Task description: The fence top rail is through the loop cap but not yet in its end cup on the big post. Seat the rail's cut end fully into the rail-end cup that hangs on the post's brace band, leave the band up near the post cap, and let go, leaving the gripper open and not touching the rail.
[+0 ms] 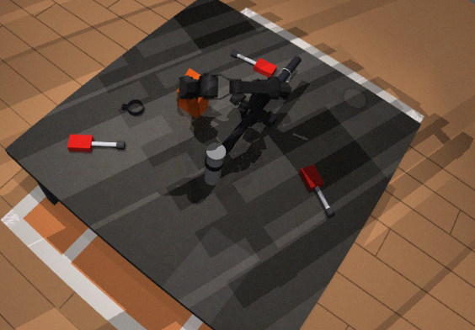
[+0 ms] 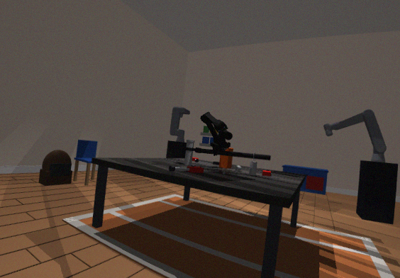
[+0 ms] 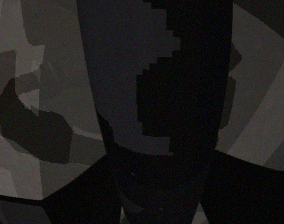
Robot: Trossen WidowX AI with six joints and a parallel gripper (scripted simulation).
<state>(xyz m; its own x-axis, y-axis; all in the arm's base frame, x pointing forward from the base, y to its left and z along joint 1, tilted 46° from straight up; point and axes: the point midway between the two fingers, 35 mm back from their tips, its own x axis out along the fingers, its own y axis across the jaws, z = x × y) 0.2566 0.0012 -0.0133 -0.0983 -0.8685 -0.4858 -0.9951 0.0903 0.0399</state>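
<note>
The black rail [image 1: 238, 135] [image 2: 245, 154] [image 3: 115, 75] runs level above the table, through the thin loop cap on the small grey post [image 2: 252, 169]. The big grey post [image 1: 213, 178] [image 2: 189, 159] stands upright, with the dark brace band [image 1: 214, 164] [image 2: 189, 149] around its upper part, below the pale cap. The rail's near end meets the post's side at band height. The rail-end cup is dark there, and I cannot tell how deep the end sits. My gripper [image 1: 256, 109] [image 2: 216, 152] [image 3: 153, 152] is shut on the rail's middle stretch.
An orange block [image 1: 194, 107] [image 2: 225, 159] stands beside the arm. Red-headed tools lie at the left [image 1: 80, 143], the right [image 1: 312, 178] and behind the rail [image 1: 264, 67]. A loose black ring clamp [image 1: 142, 108] lies left of the orange block. A small thin pin [image 1: 300, 135] lies right of the rail.
</note>
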